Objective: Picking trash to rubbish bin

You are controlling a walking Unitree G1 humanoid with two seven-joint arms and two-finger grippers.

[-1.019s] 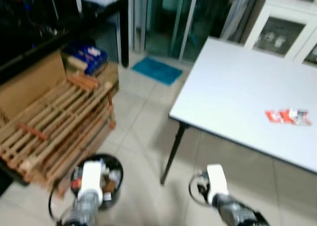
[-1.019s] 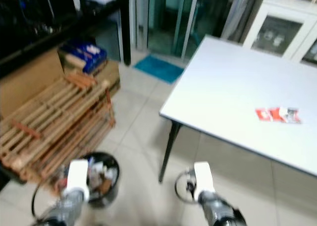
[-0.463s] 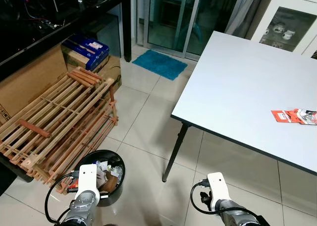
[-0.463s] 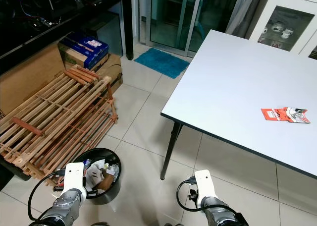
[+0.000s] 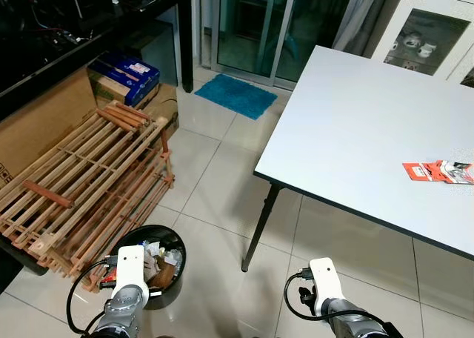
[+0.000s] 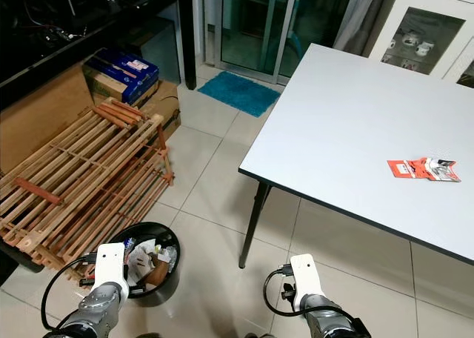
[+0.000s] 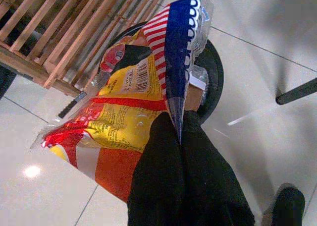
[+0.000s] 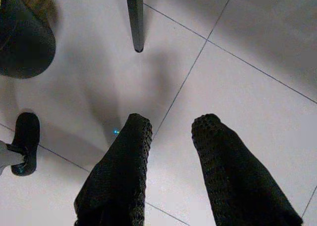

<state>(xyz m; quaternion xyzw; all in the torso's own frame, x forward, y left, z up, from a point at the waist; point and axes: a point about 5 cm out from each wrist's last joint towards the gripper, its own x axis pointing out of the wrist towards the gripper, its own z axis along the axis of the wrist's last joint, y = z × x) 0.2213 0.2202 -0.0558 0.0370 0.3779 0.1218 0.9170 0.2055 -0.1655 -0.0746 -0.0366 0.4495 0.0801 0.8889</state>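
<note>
Left gripper point(image 7: 178, 137) jaws pinch a crinkly foil wrapper point(image 7: 124, 112) over the round black bin point(image 5: 159, 267) — right gripper point(image 8: 171, 132) jaws apart.

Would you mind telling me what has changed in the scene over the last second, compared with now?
Very little. The head camera steadied from blur and shifted slightly, so the whole picture moved, not the things. The left tool stays shut on the yellow and red crinkly snack wrapper above the round black rubbish bin. The right tool stays open over the tiled floor. The red flat packet still lies on the white table.
</note>
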